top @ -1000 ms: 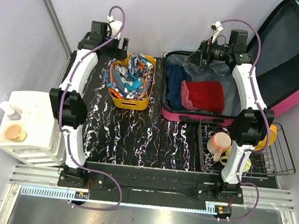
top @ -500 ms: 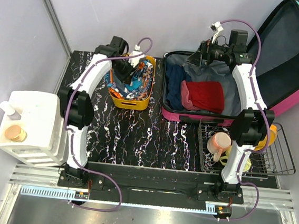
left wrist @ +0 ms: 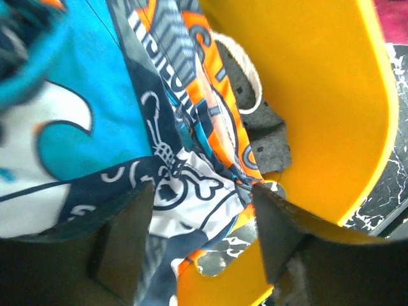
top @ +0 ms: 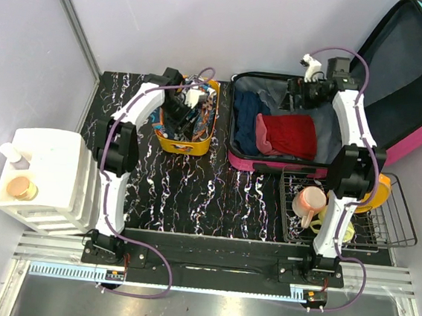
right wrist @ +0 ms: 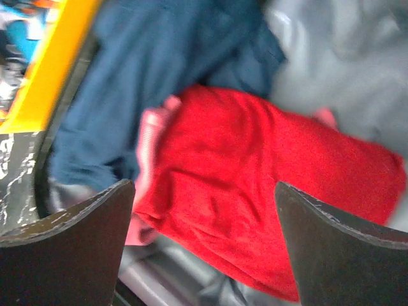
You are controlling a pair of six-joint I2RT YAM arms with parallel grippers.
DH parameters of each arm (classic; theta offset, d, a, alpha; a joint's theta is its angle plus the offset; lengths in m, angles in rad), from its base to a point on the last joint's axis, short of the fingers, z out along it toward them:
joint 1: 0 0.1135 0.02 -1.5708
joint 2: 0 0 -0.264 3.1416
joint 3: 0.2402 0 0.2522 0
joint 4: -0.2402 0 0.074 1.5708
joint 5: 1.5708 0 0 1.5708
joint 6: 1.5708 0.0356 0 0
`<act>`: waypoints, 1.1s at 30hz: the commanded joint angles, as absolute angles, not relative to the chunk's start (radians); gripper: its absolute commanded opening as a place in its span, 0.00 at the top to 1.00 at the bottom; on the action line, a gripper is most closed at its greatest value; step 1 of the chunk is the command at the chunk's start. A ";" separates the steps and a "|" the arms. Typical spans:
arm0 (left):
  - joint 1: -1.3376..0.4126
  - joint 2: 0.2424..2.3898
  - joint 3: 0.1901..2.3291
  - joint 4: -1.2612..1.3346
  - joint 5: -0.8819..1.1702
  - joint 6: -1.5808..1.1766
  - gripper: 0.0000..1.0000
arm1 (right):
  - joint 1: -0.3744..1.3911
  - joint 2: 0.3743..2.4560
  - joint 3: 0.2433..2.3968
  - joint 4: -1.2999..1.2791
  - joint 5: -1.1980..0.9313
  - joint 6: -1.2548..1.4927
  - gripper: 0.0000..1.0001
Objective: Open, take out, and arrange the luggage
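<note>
Our left tool [left wrist: 203, 191] has swung into the bin [top: 169, 142] left of the suitcase [top: 240, 161], which lies open on the tabletop [top: 192, 193]. The tool is half-spread astride patterned cloth [left wrist: 95, 127], grip unclear. Our right tool [right wrist: 204, 191], wide and empty, now nears the red garment [top: 288, 134] inside.

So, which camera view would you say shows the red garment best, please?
The top external view: the whole red garment lies in the open luggage, sharp and uncovered. The right wrist view has it closer but blurred. The left wrist view shows none of it.
</note>
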State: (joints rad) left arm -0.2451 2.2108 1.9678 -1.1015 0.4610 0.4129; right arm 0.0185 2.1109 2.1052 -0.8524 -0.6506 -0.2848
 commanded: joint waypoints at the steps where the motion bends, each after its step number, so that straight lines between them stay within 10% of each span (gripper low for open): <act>1: -0.218 2.080 2.121 -1.052 0.598 0.434 0.25 | -0.092 2.187 2.187 -0.966 -0.509 -0.293 0.01; 23: -0.218 2.003 2.177 -0.934 0.606 0.376 0.09 | -0.184 2.517 2.329 -1.015 -0.672 -0.241 0.05; 33: -0.219 2.008 2.178 -0.890 0.630 0.357 0.09 | -0.184 2.350 2.241 -0.959 -0.798 -0.276 0.84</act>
State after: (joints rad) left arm -0.2184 2.0266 2.1563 -0.9585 0.5953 0.3660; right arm -0.1825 2.5099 2.2757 -1.0031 -0.7212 -0.2569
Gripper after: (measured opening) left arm 0.908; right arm 0.281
